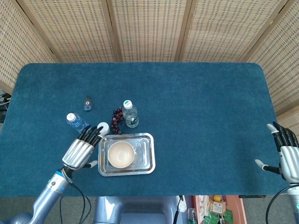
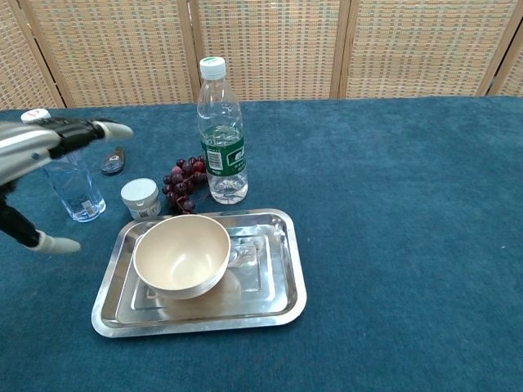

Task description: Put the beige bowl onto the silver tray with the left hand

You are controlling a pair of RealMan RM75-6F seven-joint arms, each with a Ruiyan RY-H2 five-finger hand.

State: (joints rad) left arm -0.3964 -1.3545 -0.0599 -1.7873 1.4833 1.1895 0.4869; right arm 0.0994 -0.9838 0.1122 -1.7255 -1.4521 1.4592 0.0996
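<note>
Head view is showing the beige bowl [image 1: 121, 154] sitting upright in the left half of the silver tray [image 1: 145, 161], free of any hand. At about 9 o'clock from the tray, the left hand [image 1: 80, 151] is hovering with its fingers spread and holding nothing, its fingertips pointing toward 1 o'clock near a small white-capped jar [image 1: 103, 128]. At 12 o'clock from the tray, a tall water bottle [image 1: 130, 114] is standing beside a bunch of dark grapes [image 1: 117, 120]; a second bottle [image 1: 75, 122] is standing at 10 o'clock, with a small dark object [image 1: 88, 103] beyond it. Far off at 3 o'clock, by the table edge, the right hand [image 1: 286, 155] is resting with fingers apart and nothing in them.
</note>
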